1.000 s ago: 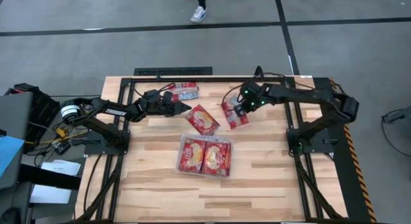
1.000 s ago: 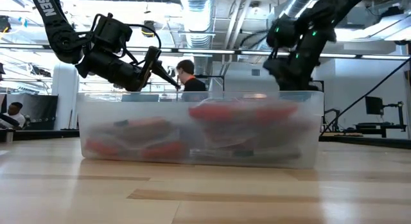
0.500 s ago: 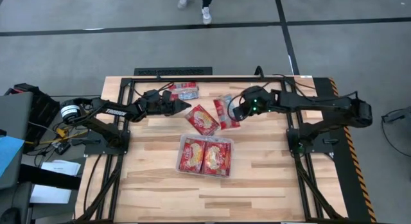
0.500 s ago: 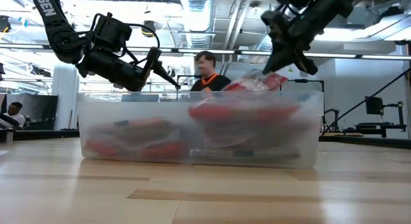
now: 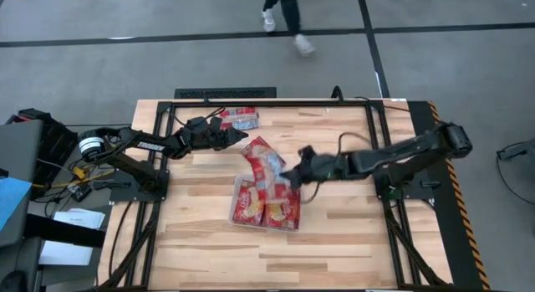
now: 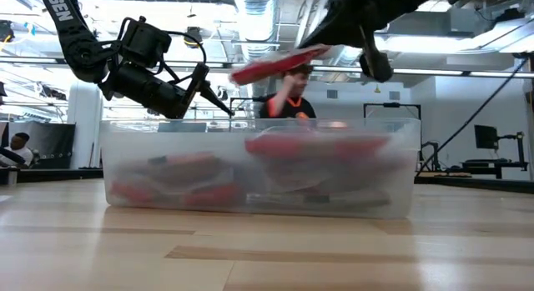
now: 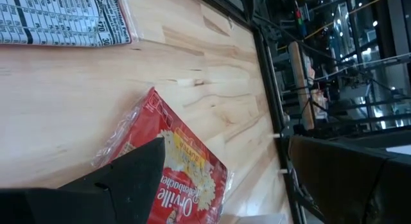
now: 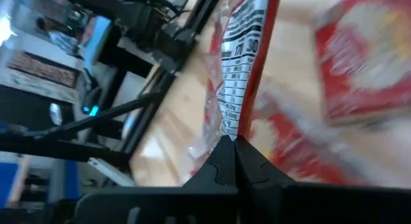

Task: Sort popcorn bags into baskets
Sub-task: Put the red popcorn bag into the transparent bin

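Note:
My right gripper (image 5: 292,171) reaches in from the table's right and is shut on a red popcorn bag (image 5: 272,169), carried above the clear tray (image 5: 266,227). In the low view this bag (image 6: 279,61) hangs well above the tray's wall (image 6: 167,149). Several red bags (image 5: 252,205) lie flat in the tray. Another red bag (image 5: 256,149) lies flat on the wood just beyond the tray. My left gripper (image 5: 240,140) is open and hovers beside it; in the left wrist view that bag (image 7: 176,179) shows between the fingers. One more packet (image 5: 242,118) lies at the far edge. My right gripper pinches the bag between its two fingers at one edge (image 8: 234,135), the printed label side (image 8: 239,63) stretching away from the fingertips. The fingers come level from the table's right. The bag is lifted clear and lies almost flat, slightly tilted, over the tray.
A black frame rail (image 5: 267,102) runs along the far edge, and side rails run down both sides. Bare wood (image 5: 276,258) lies on the near side of the tray. A person (image 6: 288,95) moves in the room beyond the table.
My right gripper has swung from the far right part of the table toward the left and near edge, carrying the bag with it to above the tray. The bag has turned from hanging to nearly level. A person has walked past beyond the table.

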